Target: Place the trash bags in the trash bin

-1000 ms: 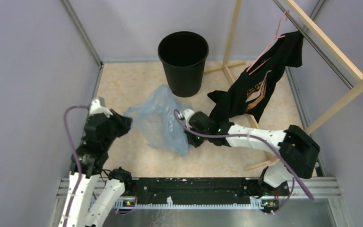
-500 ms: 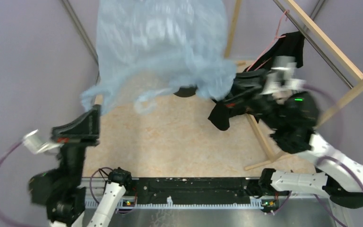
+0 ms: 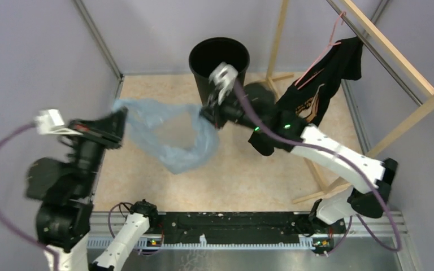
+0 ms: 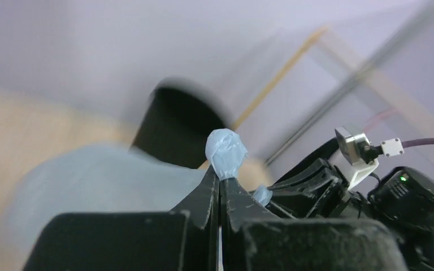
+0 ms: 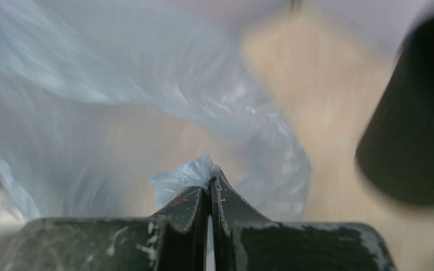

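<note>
A thin pale-blue trash bag (image 3: 169,135) hangs stretched in the air between my two grippers, in front of the round black trash bin (image 3: 219,56). My left gripper (image 3: 118,116) is shut on the bag's left edge; a bunched tuft (image 4: 226,152) sticks out above its tips. My right gripper (image 3: 206,114) is shut on the bag's right edge, just in front of the bin's wall; a tuft (image 5: 186,175) shows at its tips. The bin also shows blurred in the left wrist view (image 4: 175,124) and the right wrist view (image 5: 412,124).
A black T-shirt (image 3: 311,96) hangs on a pink hanger from a wooden rack (image 3: 395,48) at the right, close to my right arm. Grey walls enclose the beige floor (image 3: 243,175). The metal rail (image 3: 231,226) with the arm bases lies at the near edge.
The bag was flung high and wide half a second ago; it now hangs lower between the grippers. The right gripper moved left to the bin's front. The left arm stays raised.
</note>
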Available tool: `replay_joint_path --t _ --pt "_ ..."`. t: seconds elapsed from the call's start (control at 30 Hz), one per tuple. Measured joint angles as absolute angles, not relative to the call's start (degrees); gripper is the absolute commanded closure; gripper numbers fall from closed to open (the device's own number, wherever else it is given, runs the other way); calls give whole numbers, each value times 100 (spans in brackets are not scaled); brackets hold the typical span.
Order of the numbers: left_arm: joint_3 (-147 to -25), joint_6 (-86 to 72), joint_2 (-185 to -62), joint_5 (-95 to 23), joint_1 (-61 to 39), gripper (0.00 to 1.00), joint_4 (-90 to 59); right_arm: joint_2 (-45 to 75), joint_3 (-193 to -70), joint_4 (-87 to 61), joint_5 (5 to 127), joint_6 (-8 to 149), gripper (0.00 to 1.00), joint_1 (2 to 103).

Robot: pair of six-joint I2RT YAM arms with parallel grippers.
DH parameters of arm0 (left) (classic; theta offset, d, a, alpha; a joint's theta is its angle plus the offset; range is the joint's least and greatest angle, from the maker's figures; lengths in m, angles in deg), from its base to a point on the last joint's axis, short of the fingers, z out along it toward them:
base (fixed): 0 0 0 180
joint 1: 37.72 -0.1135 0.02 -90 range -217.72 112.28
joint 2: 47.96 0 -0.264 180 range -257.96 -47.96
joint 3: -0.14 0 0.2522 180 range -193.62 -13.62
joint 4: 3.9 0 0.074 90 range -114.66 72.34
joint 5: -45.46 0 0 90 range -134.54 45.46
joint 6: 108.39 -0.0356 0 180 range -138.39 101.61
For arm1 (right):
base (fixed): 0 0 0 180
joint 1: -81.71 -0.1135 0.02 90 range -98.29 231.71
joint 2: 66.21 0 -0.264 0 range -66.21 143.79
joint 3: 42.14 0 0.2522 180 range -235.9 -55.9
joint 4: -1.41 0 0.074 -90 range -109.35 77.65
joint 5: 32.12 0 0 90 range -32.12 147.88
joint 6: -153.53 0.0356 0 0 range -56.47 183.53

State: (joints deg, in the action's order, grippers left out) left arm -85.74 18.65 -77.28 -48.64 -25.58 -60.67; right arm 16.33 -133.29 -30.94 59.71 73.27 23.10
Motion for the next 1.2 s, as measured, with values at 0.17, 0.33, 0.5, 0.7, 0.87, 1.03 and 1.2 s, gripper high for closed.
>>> replay_joint_path --t 0.17,0.33,0.5,0.7,0.87,1.03,1.2 --pt "-10609 1504 -8384 -3873 -2558 100 -4060 492 -15401 -1744 6298 6849 100 2242" --pt "-8681 1653 -6878 -4118 -2558 100 -3470 -1254 -13951 -161 6187 6711 100 2212" --pt "-6298 2195 -6390 -5036 -2558 100 -4994 -354 -11464 267 6041 7369 100 2334" --pt "-5710 2518 -6509 -5303 -2558 100 -6657 1194 -9486 -1689 6200 8177 100 2365" --pt "-8200 2210 -7792 -4853 -2558 100 -6178 1025 -12207 -2592 6198 7653 100 2378" --pt "-10547 1839 -8832 -4000 -2558 100 -4655 157 -14719 -1567 6312 7087 100 2378" --pt "-9044 1572 -7308 -4302 -2558 100 -3877 -1466 -13604 -242 6314 6905 100 2382"
